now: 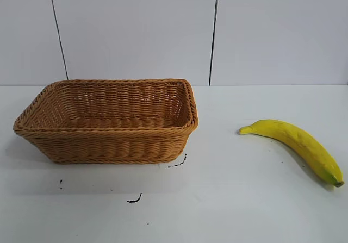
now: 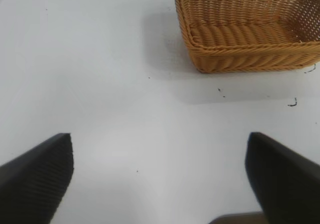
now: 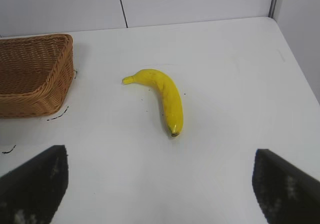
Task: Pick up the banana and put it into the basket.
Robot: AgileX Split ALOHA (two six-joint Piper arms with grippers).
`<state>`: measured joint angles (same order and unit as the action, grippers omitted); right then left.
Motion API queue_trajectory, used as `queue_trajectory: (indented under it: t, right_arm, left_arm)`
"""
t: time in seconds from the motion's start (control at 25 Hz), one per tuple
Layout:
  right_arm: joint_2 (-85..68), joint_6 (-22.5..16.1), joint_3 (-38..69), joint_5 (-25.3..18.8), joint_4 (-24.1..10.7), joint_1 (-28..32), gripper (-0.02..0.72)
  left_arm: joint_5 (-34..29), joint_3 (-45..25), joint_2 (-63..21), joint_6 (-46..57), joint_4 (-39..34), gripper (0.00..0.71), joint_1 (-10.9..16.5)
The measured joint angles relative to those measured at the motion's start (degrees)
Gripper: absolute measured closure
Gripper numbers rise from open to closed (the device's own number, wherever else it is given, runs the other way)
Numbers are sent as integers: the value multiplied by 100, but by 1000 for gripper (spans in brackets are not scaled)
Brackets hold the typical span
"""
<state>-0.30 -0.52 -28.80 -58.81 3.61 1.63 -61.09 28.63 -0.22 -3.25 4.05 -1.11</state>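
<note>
The banana [image 1: 296,142] lies flat on the white table at the right, apart from the basket [image 1: 109,139], which stands empty at the left. Neither arm shows in the exterior view. In the right wrist view the banana [image 3: 165,97] lies well ahead of my right gripper [image 3: 160,154], which is open and empty, with a corner of the basket [image 3: 35,96] off to one side. In the left wrist view my left gripper [image 2: 160,151] is open and empty over bare table, with the basket [image 2: 250,56] farther off.
Small black marks [image 1: 136,199] dot the table in front of the basket. A white panelled wall [image 1: 174,31] closes the far side. The table's edge meets a side wall [image 3: 295,58] in the right wrist view.
</note>
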Motion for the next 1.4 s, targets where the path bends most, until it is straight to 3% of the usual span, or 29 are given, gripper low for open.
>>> queue_trajectory:
  t: [0.72,1.4]
  right_arm:
    - [84,-18,-75,-91,56,0,13]
    - [4432,-41,-2117,-151,88,0,13]
  left_arm:
    - [0,0,0,0,0,17,0]
    - [-6,0,0,0,0,17,0]
